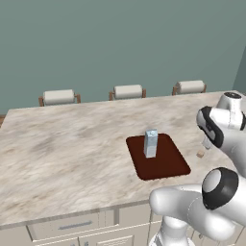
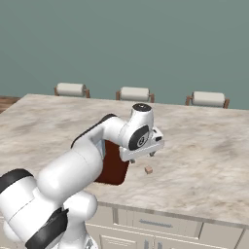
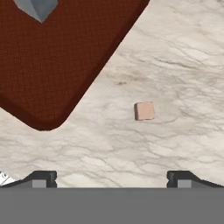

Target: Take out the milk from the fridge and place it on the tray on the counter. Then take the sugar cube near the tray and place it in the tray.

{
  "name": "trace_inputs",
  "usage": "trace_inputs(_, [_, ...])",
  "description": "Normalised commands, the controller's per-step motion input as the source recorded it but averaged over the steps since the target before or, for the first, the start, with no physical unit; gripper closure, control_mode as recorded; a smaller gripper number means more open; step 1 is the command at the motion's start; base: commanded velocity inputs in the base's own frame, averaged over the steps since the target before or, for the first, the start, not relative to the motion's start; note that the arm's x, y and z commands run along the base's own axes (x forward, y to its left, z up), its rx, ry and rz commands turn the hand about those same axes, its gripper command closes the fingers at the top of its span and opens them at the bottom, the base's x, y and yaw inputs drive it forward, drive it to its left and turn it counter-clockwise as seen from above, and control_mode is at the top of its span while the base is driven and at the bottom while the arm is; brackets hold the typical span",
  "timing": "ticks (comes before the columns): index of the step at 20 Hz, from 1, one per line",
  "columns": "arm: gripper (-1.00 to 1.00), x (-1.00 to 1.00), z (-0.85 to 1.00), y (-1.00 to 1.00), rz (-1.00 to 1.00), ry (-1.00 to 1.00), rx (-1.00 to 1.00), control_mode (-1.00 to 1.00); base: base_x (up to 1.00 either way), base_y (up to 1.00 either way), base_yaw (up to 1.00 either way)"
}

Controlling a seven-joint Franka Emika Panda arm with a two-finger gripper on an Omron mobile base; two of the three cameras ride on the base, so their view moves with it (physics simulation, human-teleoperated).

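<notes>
The sugar cube (image 3: 145, 110) lies on the marbled bench (image 1: 72, 149), just off the tray (image 1: 166, 163) at its three o'clock; the milk (image 1: 151, 143) stands upright on the tray. Jaws (image 2: 153, 146) spread wide hover above the cube, empty. The cube is tiny: an off-centre descent could nudge it away.

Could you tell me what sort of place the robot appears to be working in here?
Most likely a rendered home kitchen: a long marble-veined counter over cream cabinet drawers, with a row of cushioned stools along its far side. A milk carton stands on a dark tray.
</notes>
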Motion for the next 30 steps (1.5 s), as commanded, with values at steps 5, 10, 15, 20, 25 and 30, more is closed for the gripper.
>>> trace_inputs(5, [-1.0, 0.05, -0.36, 0.0, -0.16, 0.02, -0.08, -1.0, 0.0, 0.0, 0.0])
trace_inputs(10, [-1.0, 0.08, -0.39, -0.16, 0.0, 0.0, 0.0, -1.0, 0.0, 0.0, 0.0])
trace_inputs(15, [-1.0, 0.23, -0.19, -0.28, 0.0, 0.0, 0.0, -1.0, 0.0, 0.0, 0.0])
trace_inputs(20, [-1.0, 0.44, -0.15, -0.11, 0.0, 0.02, 0.0, -1.0, 0.0, 0.0, 0.0])
trace_inputs(25, [-1.0, 0.21, -0.04, 0.0, 0.0, 0.02, 0.0, -1.0, 0.0, 0.0, 0.0])
trace_inputs(30, [-1.0, 0.04, -0.11, 0.0, 0.0, 0.02, 0.0, -1.0, 0.0, 0.0, 0.0])
